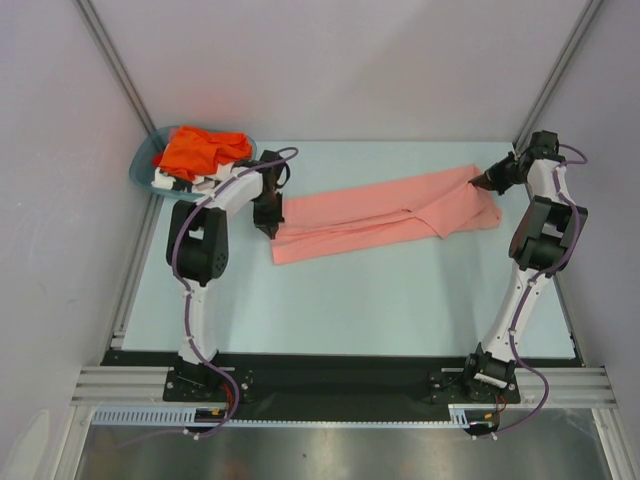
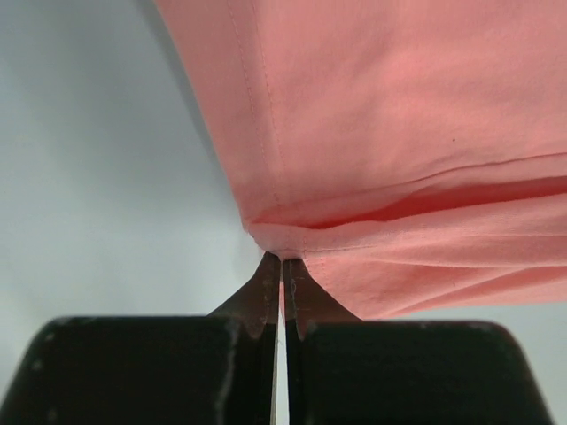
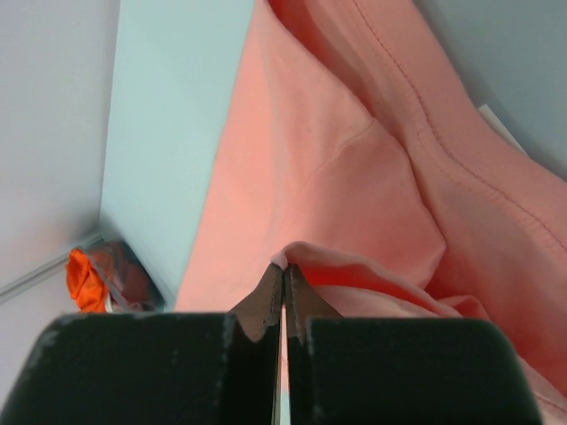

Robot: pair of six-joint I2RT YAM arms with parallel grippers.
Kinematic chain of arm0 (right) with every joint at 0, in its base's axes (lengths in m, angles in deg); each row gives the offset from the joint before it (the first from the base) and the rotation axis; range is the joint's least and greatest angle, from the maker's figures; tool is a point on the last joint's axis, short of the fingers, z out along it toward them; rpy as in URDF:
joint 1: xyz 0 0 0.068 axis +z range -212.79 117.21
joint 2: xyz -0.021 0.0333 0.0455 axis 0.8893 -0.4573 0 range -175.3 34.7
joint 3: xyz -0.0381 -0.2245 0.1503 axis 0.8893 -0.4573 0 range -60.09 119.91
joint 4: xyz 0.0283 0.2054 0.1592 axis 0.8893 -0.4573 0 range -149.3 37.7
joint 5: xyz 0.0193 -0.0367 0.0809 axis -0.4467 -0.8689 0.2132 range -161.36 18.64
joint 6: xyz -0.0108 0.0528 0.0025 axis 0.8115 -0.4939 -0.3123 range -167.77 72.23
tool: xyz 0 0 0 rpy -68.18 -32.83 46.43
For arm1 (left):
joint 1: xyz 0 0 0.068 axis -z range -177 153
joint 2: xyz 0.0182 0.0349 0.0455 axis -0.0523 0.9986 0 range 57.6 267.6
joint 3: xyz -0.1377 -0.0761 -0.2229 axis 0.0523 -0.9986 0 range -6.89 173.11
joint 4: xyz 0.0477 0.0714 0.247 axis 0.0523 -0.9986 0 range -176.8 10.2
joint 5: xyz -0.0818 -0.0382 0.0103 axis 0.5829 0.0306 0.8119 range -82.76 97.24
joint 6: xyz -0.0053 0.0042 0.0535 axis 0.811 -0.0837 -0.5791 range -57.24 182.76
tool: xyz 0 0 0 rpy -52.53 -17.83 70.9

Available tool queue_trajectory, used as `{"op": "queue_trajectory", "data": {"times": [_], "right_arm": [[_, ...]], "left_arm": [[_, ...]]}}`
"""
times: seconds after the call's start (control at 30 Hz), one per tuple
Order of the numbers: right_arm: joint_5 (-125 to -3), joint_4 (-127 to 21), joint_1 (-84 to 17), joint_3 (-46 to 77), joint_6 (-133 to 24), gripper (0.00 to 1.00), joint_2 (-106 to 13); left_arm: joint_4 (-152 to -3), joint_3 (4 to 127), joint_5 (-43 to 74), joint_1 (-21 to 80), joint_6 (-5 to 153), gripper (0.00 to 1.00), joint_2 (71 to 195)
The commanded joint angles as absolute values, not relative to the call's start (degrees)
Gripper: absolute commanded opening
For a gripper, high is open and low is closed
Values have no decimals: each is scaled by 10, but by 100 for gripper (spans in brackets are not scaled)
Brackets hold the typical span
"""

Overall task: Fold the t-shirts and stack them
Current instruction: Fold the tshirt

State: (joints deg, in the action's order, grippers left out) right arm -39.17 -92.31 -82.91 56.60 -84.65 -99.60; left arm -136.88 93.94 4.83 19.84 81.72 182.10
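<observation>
Your salmon-pink t-shirt (image 1: 385, 215) lies as a long band, folded lengthwise, across the far half of the table (image 1: 350, 310). Taking the table's middle as the dial, it runs from about 9 o'clock up to 2 o'clock. Its 2 o'clock end is wider and rumpled, with one flap doubled over itself.

At the 9 o'clock end, the left gripper (image 1: 268, 228) points down at the cloth. Its jaws are pressed together on the hemmed corner, with only a sliver of fabric between the tips. At the 2 o'clock end, the right gripper (image 1: 480, 182) has its jaws closed on a raised fold of the same shirt. The band between them is not lifted off the surface.

Further out, at 10 o'clock in the far left corner, sits the teal basket (image 1: 142, 165). The orange t-shirt (image 1: 200, 150) is heaped in it, and a bit of the white t-shirt (image 1: 172, 181) shows beneath at the near rim. The left arm (image 1: 200, 250) reaches across the basket's near side, so its elbow covers part of the rim and the white cloth.
</observation>
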Motion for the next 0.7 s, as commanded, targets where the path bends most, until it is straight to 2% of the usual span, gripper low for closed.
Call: {"op": "queue_trajectory", "data": {"times": [0.0, 0.67], "right_arm": [[-369, -875, -834, 572, -885, 0, -996], [-373, -842, -836, 543, -911, 0, -1025]], "left_arm": [[-1382, 966, 33, 191, 802, 0, 1830], [-1384, 980, 26, 186, 794, 1, 1852]]}}
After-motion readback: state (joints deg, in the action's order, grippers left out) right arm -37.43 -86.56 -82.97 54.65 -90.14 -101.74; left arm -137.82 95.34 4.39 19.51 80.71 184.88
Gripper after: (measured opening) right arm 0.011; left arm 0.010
